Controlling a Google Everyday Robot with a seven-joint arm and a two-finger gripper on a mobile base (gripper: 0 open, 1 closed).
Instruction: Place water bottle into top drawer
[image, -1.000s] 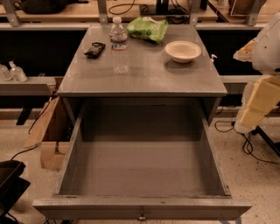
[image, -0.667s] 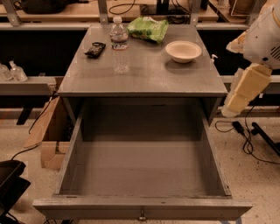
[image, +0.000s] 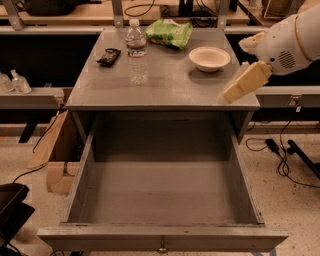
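The water bottle (image: 136, 50) is clear and ribbed with a white cap. It stands upright on the grey table top (image: 165, 85), at the front left. The top drawer (image: 160, 197) is pulled fully out below the table and holds nothing; its front panel with a small knob (image: 161, 247) is nearest to me. My gripper (image: 246, 82) comes in from the right on the white arm (image: 287, 42). It hangs over the table's right front corner, empty, well to the right of the bottle.
A white bowl (image: 210, 57) and a green bag (image: 169, 32) sit at the back of the table, and a small black object (image: 109, 56) lies left of the bottle. Two tiny pump bottles (image: 12, 81) stand on a left shelf. A cardboard box (image: 55, 155) and cables (image: 285, 150) are on the floor.
The arm has swung left from beside the table, so the gripper is now over the table's right front corner. The bottle and drawer have not moved.
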